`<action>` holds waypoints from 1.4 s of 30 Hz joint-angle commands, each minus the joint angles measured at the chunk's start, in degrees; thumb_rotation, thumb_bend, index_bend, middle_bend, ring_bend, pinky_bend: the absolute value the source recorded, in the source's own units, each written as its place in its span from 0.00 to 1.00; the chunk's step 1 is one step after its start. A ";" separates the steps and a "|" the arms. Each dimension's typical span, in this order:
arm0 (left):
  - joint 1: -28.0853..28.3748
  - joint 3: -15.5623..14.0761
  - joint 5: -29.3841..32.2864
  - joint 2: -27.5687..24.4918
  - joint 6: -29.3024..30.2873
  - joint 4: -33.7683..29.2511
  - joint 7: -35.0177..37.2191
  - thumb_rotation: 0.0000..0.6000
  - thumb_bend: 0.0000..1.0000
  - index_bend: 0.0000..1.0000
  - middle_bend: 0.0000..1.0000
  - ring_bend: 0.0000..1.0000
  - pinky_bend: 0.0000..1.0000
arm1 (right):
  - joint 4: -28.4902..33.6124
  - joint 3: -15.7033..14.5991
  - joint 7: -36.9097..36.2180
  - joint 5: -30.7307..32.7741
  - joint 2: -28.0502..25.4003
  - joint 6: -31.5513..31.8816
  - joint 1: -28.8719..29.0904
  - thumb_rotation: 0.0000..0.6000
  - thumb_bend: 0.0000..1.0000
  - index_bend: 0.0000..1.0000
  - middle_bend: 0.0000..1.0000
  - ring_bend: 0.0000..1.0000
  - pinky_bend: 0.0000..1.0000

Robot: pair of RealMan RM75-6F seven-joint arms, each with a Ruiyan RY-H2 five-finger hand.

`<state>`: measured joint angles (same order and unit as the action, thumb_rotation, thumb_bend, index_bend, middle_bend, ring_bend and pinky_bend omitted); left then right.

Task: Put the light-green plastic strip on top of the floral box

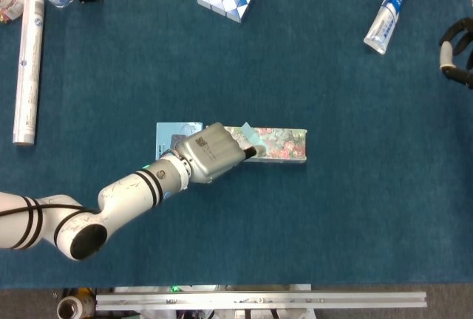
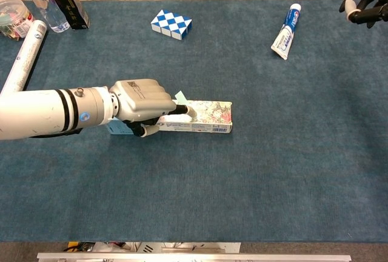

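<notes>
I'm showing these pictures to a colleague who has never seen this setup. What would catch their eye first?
Most likely the robot's white left hand at mid-table, lying over the left end of the long floral box, with the light-green plastic strip poking out at its fingers. Next, the blue-and-white checkered block at the far middle and the white-and-blue toothpaste tube at the far right, near the dark right hand at the table's corner.
</notes>
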<state>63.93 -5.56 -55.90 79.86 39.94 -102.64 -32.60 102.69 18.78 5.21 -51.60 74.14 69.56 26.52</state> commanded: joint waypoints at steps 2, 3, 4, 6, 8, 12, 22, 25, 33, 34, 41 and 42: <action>0.17 0.38 0.08 0.13 -0.36 0.46 0.70 1.00 1.00 0.09 1.00 1.00 1.00 | -0.03 -0.04 0.02 0.02 -0.01 0.02 -0.07 1.00 0.47 0.06 0.53 0.54 0.65; 0.24 0.40 0.18 0.27 -0.45 0.67 0.74 1.00 1.00 0.09 1.00 1.00 1.00 | -0.03 -0.04 0.03 0.03 -0.03 0.02 -0.08 1.00 0.47 0.06 0.53 0.54 0.65; 0.32 0.41 0.30 0.43 -0.50 0.88 0.74 1.00 1.00 0.09 1.00 1.00 1.00 | -0.03 -0.02 0.02 0.06 -0.04 0.01 -0.10 1.00 0.47 0.06 0.53 0.54 0.65; 0.46 0.40 0.55 0.65 -0.54 1.17 0.64 1.00 1.00 0.09 1.00 1.00 1.00 | -0.04 0.00 0.03 0.10 -0.07 0.01 -0.12 1.00 0.47 0.06 0.53 0.54 0.65; 0.66 0.40 1.04 1.09 -0.53 1.62 0.43 1.00 1.00 0.09 1.00 1.00 1.00 | -0.01 -0.02 0.07 0.13 -0.16 -0.01 -0.17 1.00 0.47 0.06 0.53 0.54 0.65; 1.05 0.14 1.86 1.67 -0.47 2.05 -0.22 1.00 1.00 0.09 1.00 1.00 1.00 | -0.10 -0.01 -0.03 0.27 -0.19 -0.14 -0.23 1.00 0.47 0.06 0.53 0.54 0.65; 1.83 -0.28 3.80 2.23 0.24 1.80 -1.33 1.00 1.00 0.09 1.00 1.00 1.00 | -0.70 0.04 -0.39 0.35 -0.09 -0.40 -0.32 1.00 0.47 0.06 0.53 0.54 0.65; 1.87 -0.22 3.69 2.01 0.43 1.39 -1.13 1.00 1.00 0.09 1.00 1.00 1.00 | -0.82 0.04 -0.49 0.36 -0.11 -0.50 -0.35 1.00 0.47 0.06 0.53 0.54 0.65; 2.49 -0.35 4.12 2.91 0.34 1.53 -1.57 1.00 1.00 0.09 1.00 1.00 1.00 | -1.20 0.00 -0.83 0.39 -0.04 -0.67 -0.50 1.00 0.47 0.06 0.53 0.54 0.65; 2.57 -0.33 4.28 3.03 0.44 1.54 -1.65 1.00 1.00 0.09 1.00 1.00 1.00 | -1.25 0.03 -0.86 0.39 -0.07 -0.65 -0.54 1.00 0.47 0.06 0.53 0.54 0.65; 2.86 -0.19 5.19 2.95 1.00 1.26 -1.58 1.00 1.00 0.09 1.00 1.00 1.00 | -1.46 0.10 -1.17 0.40 -0.25 -0.73 -0.72 1.00 0.47 0.06 0.53 0.54 0.65; 2.90 -0.29 5.13 2.86 1.03 1.14 -1.67 1.00 1.00 0.09 1.00 1.00 1.00 | -1.48 0.08 -1.24 0.41 -0.27 -0.80 -0.75 1.00 0.47 0.06 0.53 0.54 0.65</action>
<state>66.81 -5.83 -50.75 82.74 40.95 -101.48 -34.25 101.22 18.88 3.97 -51.19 73.88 68.78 25.79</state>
